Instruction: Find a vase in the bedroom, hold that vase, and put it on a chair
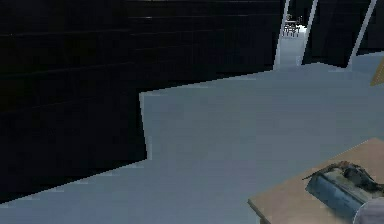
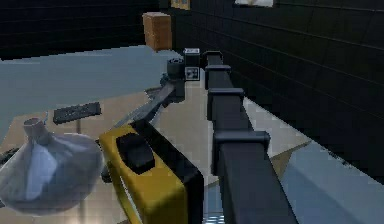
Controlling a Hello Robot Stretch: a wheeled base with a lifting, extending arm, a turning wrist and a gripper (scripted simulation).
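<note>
At lower left of the arm side view, one grey vase (image 2: 45, 168) (broad body, narrow neck) stands upright on a tan tabletop (image 2: 110, 100). Beyond it on the same surface lies one dark flat object (image 2: 76, 112), too small to name. Just beside the vase, on its right, stands one yellow-and-black box (image 2: 150, 172), between the vase and the arm (image 2: 235, 130). The arm is one dark square bar rising from the bottom edge. At its far end sit two white marker squares (image 2: 191, 62), and left of them is one gripper (image 2: 150, 103), its thin fingers reaching leftward beyond the box. Whether the gripper holds anything cannot be told, since the tabletop and its objects lie behind it. Farther out, one brown box-like piece (image 2: 155, 30) stands on the blue-grey floor (image 2: 70, 70).

Forward view, left to right:
- Black walls (image 1: 70, 80) run along the left and top.
- One pale doorway (image 1: 292, 40) opens at upper right.
- One tan table corner (image 1: 285, 205) enters at lower right, bearing one blue-grey flat thing (image 1: 345, 185) (kind unclear).
</note>
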